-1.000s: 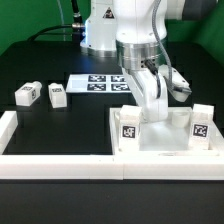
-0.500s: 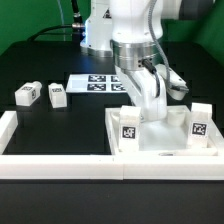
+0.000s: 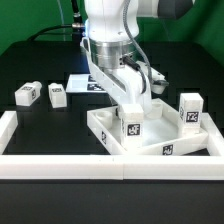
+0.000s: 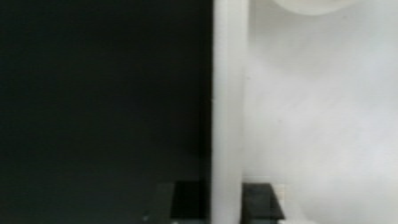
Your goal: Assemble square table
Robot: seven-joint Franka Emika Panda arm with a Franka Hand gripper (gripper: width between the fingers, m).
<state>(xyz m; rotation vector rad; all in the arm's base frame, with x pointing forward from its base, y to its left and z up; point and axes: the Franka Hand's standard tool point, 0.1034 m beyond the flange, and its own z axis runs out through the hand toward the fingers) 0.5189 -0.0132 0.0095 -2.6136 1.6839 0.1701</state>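
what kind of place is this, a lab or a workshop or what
Most likely a robotics lab bench: a white robot arm whose end effector grips the square table top, the marker board fixed on the black table, and tagged legs lying loose.

A robotics lab: white robot arm (image 3: 112, 40) on a black table (image 3: 40, 68), marker board (image 3: 79, 83), white border rails (image 3: 60, 165)
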